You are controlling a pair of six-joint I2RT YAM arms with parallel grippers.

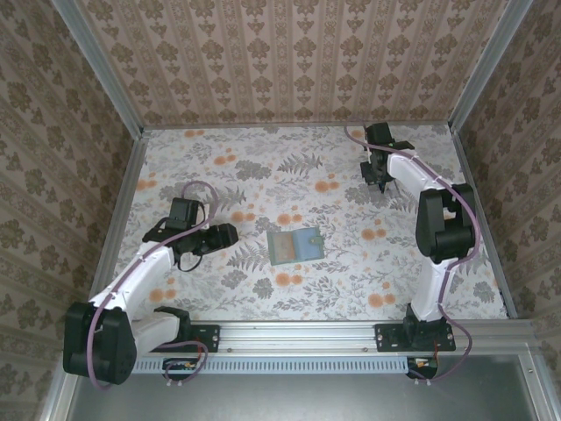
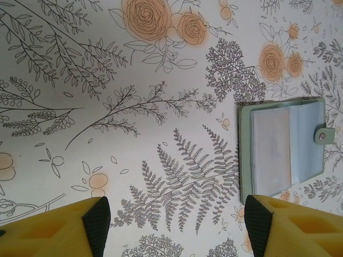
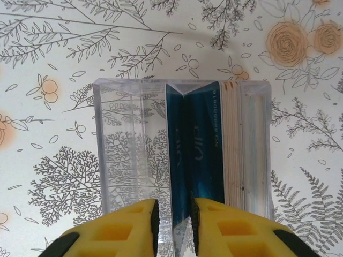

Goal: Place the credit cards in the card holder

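Looks early in the task. Finds the card holder (image 1: 295,247) lying open and flat in the middle of the worktop (image 1: 263,167), inner pockets up, snap tab out to one side; confirms the same from the left wrist (image 2: 284,150). Notes a pale rectangle behind one clear pocket, yet cannot tell whether card or lining.

Places the credit cards (image 3: 236,144) well apart from the card holder, toward the far right of the worktop, standing on edge in a clear plastic box (image 3: 131,155). Counts two blue cards (image 3: 206,144) next to the empty half of the box, with a stack of pale ones pressed behind.

Reads the left claw (image 2: 178,222) as wide, with nothing between the fingers, low over the worktop near the card holder, as also seen from above (image 1: 230,235). Reads the right claw (image 3: 174,222) as narrow, down at the box (image 1: 377,175), jaws straddling the near edge of the blue card nearer the empty half. Cannot tell whether pinched or merely bracketed.

Reckons as done: card holder open and ready, right claw at the cards. Reckons as left: drawing a card out, carrying across, sliding into a pocket, then repeating for the rest of the stack, so nearly everything.
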